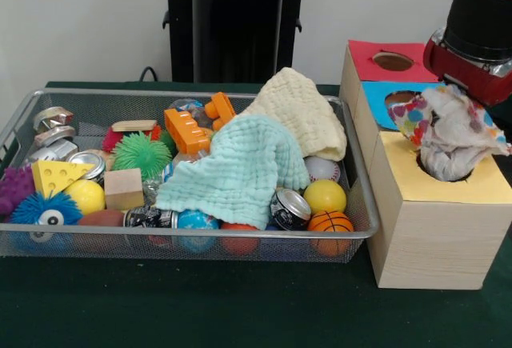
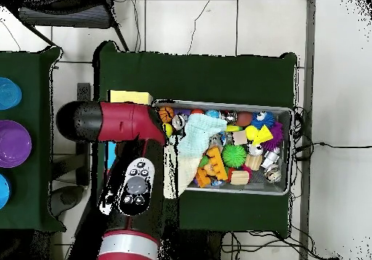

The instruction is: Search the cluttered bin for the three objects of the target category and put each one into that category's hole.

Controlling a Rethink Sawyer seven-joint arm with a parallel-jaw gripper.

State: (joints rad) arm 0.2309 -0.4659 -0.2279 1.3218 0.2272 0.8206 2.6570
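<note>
Dotted cloth bunches over the yellow hole, hiding the claw, whose state I cannot tell.

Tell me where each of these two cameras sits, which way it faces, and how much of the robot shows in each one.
Front view: low across the table, facing the wire bin and the wooden box; the robot's black stand shows behind the table, and the arm's red and black end above a spotted cloth in the yellow hole.
Overhead view: above, looking straight down; the red arm covers the box.
Shared: the bin, the mint cloth, the orange block.
</note>
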